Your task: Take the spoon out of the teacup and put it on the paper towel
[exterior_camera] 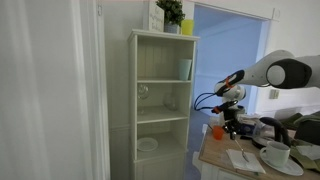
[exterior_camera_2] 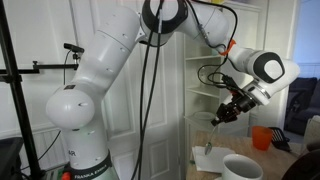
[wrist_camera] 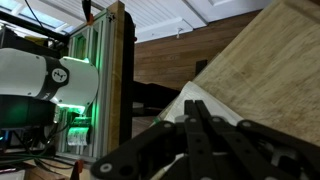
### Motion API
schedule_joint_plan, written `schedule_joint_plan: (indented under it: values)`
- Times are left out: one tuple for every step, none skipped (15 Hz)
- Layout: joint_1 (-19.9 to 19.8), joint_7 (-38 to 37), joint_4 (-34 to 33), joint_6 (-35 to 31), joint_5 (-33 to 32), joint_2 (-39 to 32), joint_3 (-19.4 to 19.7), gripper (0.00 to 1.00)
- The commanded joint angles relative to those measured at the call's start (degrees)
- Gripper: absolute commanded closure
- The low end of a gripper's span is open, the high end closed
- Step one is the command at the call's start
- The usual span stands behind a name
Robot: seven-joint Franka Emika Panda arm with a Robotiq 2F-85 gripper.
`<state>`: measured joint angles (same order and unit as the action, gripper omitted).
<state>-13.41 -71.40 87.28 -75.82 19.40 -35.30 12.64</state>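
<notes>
My gripper (exterior_camera_2: 220, 117) hangs above the white paper towel (exterior_camera_2: 210, 160), jaws pressed together. A thin sliver, the spoon (exterior_camera_2: 210, 138), hangs from the jaws down toward the sheet. In the wrist view the shut fingers (wrist_camera: 195, 120) point at the paper towel's corner (wrist_camera: 200, 98); the spoon is not clear there. The white teacup (exterior_camera_2: 240, 168) stands just beside the towel. In an exterior view the gripper (exterior_camera: 232, 122) is over the towel (exterior_camera: 243, 158), and the teacup (exterior_camera: 277, 152) sits on its saucer (exterior_camera: 276, 166).
The wooden table (wrist_camera: 270, 60) carries a small orange cup (exterior_camera_2: 262, 137) and a glass pot (exterior_camera: 266, 129) behind the teacup. A tall white shelf (exterior_camera: 162, 100) stands beside the table. The robot's base (exterior_camera_2: 85, 150) is close by.
</notes>
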Motion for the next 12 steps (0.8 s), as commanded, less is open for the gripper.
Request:
schedule_joint_plan:
  values:
    - [-0.9, -1.4, -5.8, 3.0, 1.7, -4.5, 0.1, 0.99]
    - [-0.9, -1.5, -6.5, 3.2, 1.6, -5.2, 0.0, 0.99]
    - [-0.9, -1.8, -7.0, 3.1, 1.5, -5.7, 0.1, 0.99]
    - [-0.9, -1.8, -7.6, 3.3, 1.5, -6.2, 0.0, 0.99]
    - [-1.0, -1.8, -8.1, 3.3, 1.5, -6.8, 0.0, 0.99]
    - [-1.1, -1.8, -8.7, 3.7, 1.5, -7.3, -0.1, 0.99]
    - [-1.1, -1.8, -9.1, 3.8, 1.5, -7.7, -0.1, 0.99]
    - [-1.2, -1.7, -9.6, 4.1, 1.5, -8.1, -0.1, 0.99]
    - [-1.3, -1.6, -10.1, 4.5, 1.5, -8.5, -0.1, 0.99]
    - [-1.4, -1.7, -10.5, 4.8, 1.6, -8.8, -0.1, 0.99]
    - [-1.5, -1.7, -10.9, 5.1, 1.6, -9.2, -0.1, 0.97]
    - [-1.6, -1.6, -11.3, 5.3, 1.5, -9.6, -0.1, 0.93]
